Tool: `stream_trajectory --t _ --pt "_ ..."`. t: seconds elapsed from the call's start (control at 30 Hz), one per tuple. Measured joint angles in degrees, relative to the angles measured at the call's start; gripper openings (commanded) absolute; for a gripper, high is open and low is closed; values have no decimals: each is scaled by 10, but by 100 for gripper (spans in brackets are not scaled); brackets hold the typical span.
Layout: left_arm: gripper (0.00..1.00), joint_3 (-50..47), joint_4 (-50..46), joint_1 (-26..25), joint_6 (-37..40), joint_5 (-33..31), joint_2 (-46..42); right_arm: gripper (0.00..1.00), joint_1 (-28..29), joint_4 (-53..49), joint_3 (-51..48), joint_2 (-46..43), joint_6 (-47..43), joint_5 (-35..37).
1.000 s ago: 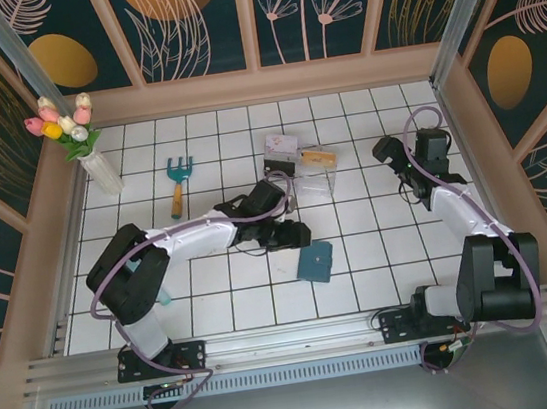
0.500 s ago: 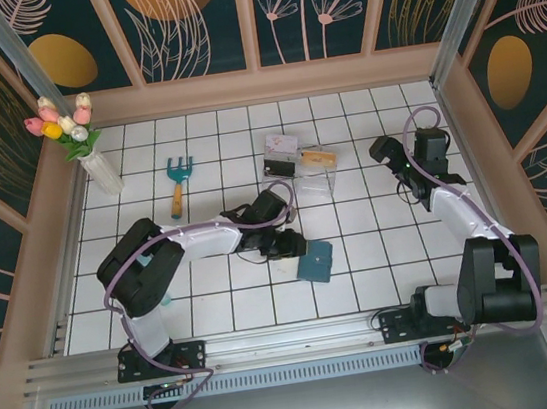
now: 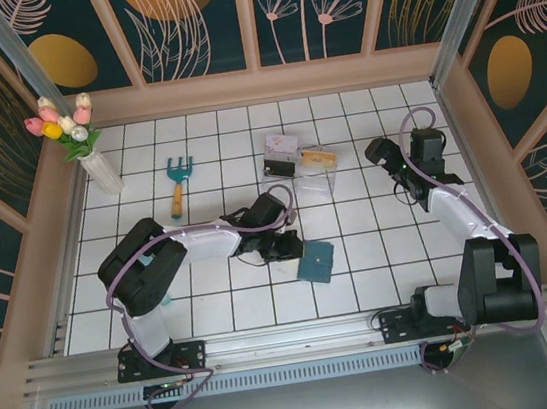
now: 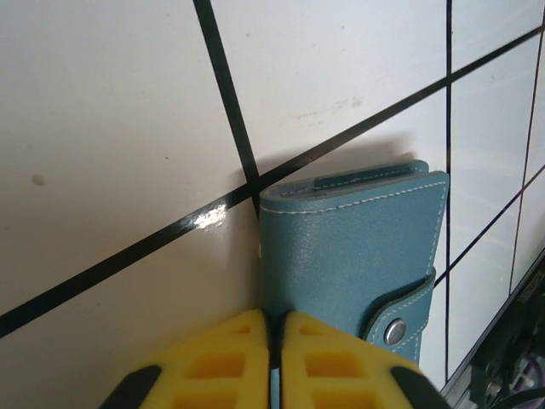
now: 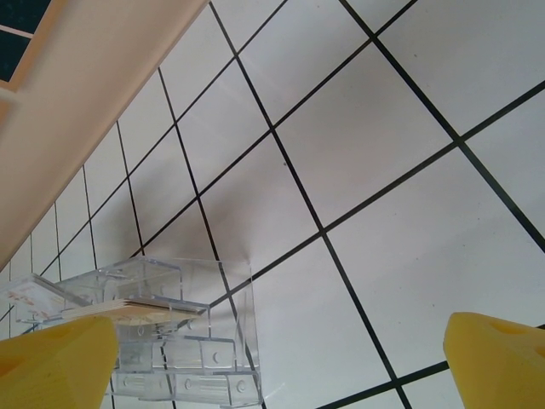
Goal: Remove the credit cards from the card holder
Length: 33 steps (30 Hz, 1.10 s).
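Matt stitched leather-like card holder (image 4: 341, 256); glossy smooth table tiles (image 4: 111, 111)

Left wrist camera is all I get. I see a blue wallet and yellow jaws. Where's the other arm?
Observer: The right gripper is far off, over the back right of the table, well away from the card holder.
Operator: Is it holding anything?
Observer: No. Its own wrist view shows the jaws wide apart with nothing held between them.
Operator: What's near it?
Observer: A clear plastic box sits just beyond it, with something flat and yellowish inside.
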Motion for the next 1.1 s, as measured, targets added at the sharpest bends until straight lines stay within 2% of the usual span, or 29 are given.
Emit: stream_trajectory --t 0.17,0.3,0.47,0.57,0.63,0.8,0.83,0.9,1.0,1.1 --pt "0 23 -35 -3 23 -33 0 99 6 -14 0 -1 0 3" --pt "0 52 -82 -5 61 -109 -15 99 20 -47 16 -2 -6 13" --pt "0 54 -117 2 89 -191 -65 99 66 -86 62 -10 -16 41" --pt "0 39 -122 25 93 -229 -102 99 103 -92 80 -31 -19 50" --pt "0 14 -122 57 90 -246 -129 99 132 -91 82 -52 -24 56" --pt "0 -56 -122 120 63 -260 -175 98 195 -90 82 -83 -26 58" --pt "2 -67 -122 124 55 -258 -182 96 208 -90 82 -83 -25 58" --pt "19 -83 -120 129 38 -249 -192 94 234 -90 82 -78 -20 57" --pt "37 -100 -113 142 13 -227 -198 90 283 -78 82 -59 -6 45" --pt "43 -116 -108 164 -1 -203 -207 83 340 -68 84 -13 12 39"
